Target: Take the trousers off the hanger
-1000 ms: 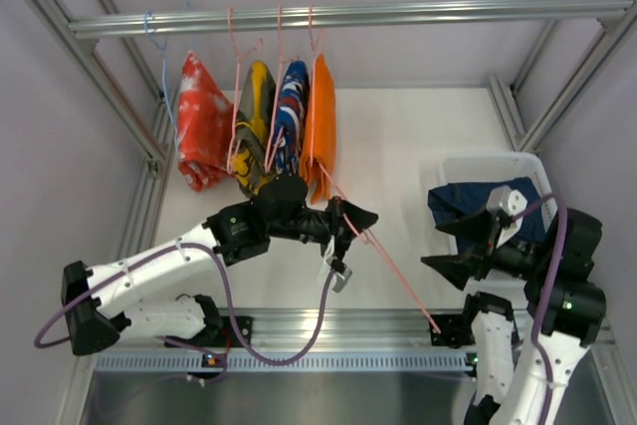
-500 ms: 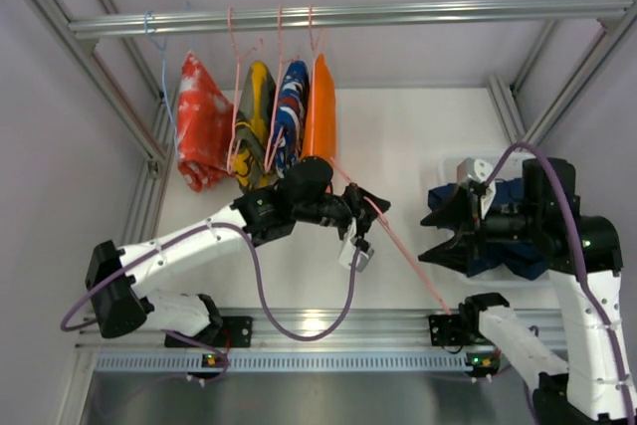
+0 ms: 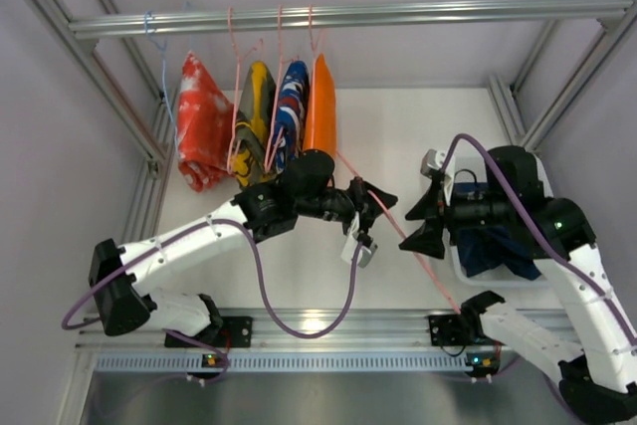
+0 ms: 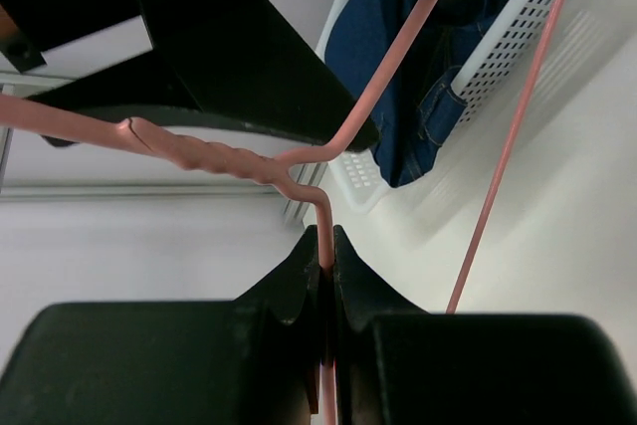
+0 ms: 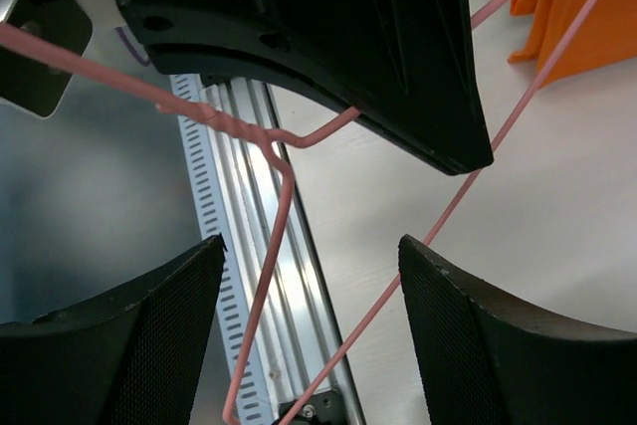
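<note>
The left hand point(image 4: 325, 246) pinches the pink wire hanger point(image 4: 229, 161) below its twisted neck. The right hand point(image 5: 309, 246) stands open around that wire, dark jeans point(image 4: 398, 77) behind it.

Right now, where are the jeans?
In the top view, the jeans lie in the white basket on the right side, partly under the right arm.
</note>
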Robot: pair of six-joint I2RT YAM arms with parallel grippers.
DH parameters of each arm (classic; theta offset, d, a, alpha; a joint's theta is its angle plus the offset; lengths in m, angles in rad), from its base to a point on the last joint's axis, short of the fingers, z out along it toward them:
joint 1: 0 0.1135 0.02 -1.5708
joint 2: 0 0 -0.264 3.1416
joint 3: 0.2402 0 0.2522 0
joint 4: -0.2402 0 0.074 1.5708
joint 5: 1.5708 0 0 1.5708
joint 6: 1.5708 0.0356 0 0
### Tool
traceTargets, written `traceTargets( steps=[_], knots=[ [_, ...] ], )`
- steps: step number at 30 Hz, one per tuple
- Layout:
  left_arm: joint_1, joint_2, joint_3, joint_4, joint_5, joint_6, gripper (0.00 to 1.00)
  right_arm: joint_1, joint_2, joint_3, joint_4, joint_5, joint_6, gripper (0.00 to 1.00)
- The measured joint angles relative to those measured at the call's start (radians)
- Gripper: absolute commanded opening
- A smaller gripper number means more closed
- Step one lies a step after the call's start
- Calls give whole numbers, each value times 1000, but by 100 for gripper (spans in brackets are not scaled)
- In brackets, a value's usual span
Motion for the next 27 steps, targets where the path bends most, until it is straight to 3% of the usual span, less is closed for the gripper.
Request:
traceTargets(
  steps=[4,6,10,11,12,16,17,19,20,27],
  knots=[
    [0,0,3,-1,0,0,0,34,39,0,52,13,35,61],
    [0,0,4,-1,0,0,0,47,55,0,69,16,47,51],
    [3,2,6,-2,-12,3,0,66,75,1,90,8,73,20],
    [5,5,7,-1,-15,3,0,70,76,2,92,5,79,5],
    [7,8,8,-1,-16,3,0,71,76,2,94,2,82,0],
    [8,13,10,-4,-16,7,2,71,74,2,95,10,119,0],
    [8,13,10,-4,-15,8,21,70,71,2,95,11,123,0],
    [6,12,11,-6,-7,13,50,62,61,2,97,10,132,0],
    [6,10,12,-12,-2,20,96,57,53,2,106,8,139,0],
    [4,-147,-81,-107,29,57,99,-5,-73,-2,205,27,229,0]
  ],
)
